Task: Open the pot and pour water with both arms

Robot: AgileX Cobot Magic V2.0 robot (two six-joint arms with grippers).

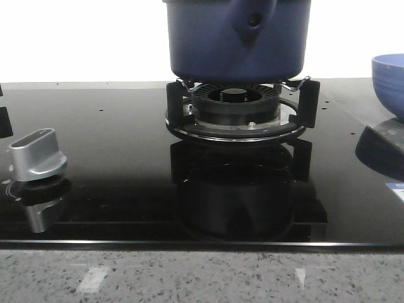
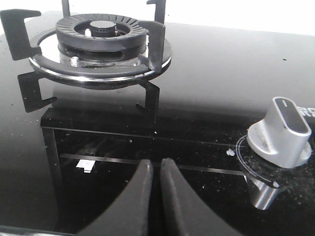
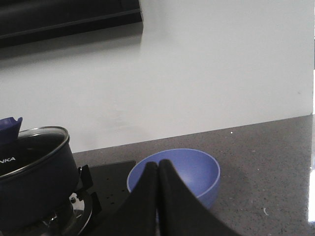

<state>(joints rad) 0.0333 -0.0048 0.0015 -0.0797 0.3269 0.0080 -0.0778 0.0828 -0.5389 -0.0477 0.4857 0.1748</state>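
Observation:
The dark-blue pot (image 1: 237, 41) stands on the gas burner (image 1: 237, 104) at the back middle, its handle lug with a round hole (image 1: 253, 20) facing me. In the right wrist view the pot (image 3: 34, 182) carries a glass lid with a metal rim (image 3: 37, 135). My right gripper (image 3: 158, 163) is shut and empty, hovering in front of the smaller blue bowl (image 3: 197, 169), to the right of the pot. My left gripper (image 2: 156, 162) is shut and empty above the black glass hob. Neither gripper shows in the front view.
A silver knob (image 1: 38, 154) sits on the hob at the left and also shows in the left wrist view (image 2: 281, 130). A second burner (image 2: 101, 42) without a pot lies ahead of the left gripper. The blue bowl (image 1: 390, 76) stands at the right on the grey counter (image 3: 266, 162).

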